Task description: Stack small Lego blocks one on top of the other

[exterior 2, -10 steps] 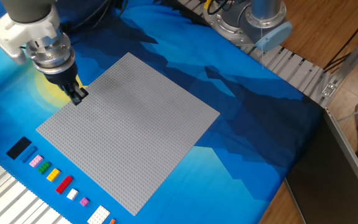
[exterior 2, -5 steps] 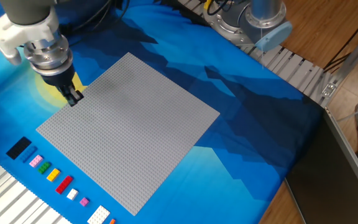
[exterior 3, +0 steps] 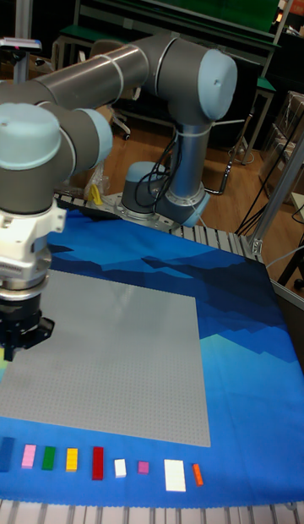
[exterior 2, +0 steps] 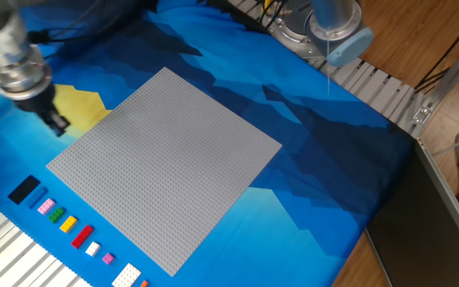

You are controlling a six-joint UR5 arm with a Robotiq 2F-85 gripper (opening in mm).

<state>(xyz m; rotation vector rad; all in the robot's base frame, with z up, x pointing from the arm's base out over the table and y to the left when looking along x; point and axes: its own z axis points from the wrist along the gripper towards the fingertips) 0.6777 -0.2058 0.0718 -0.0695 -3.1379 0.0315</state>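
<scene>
Gripper [exterior 2: 56, 122], black, jaw gap impossible to tell, hangs at 9 o'clock of the square grey studded baseplate [exterior 2: 166, 167]; no writing is legible.

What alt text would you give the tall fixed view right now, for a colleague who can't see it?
A grey UR5 arm reaches over a blue table cover, its gripper above the left edge of a large grey baseplate. A row of small Lego blocks, pink, green, yellow, red, white, purple and orange, lies untouched along the near edge.
</scene>
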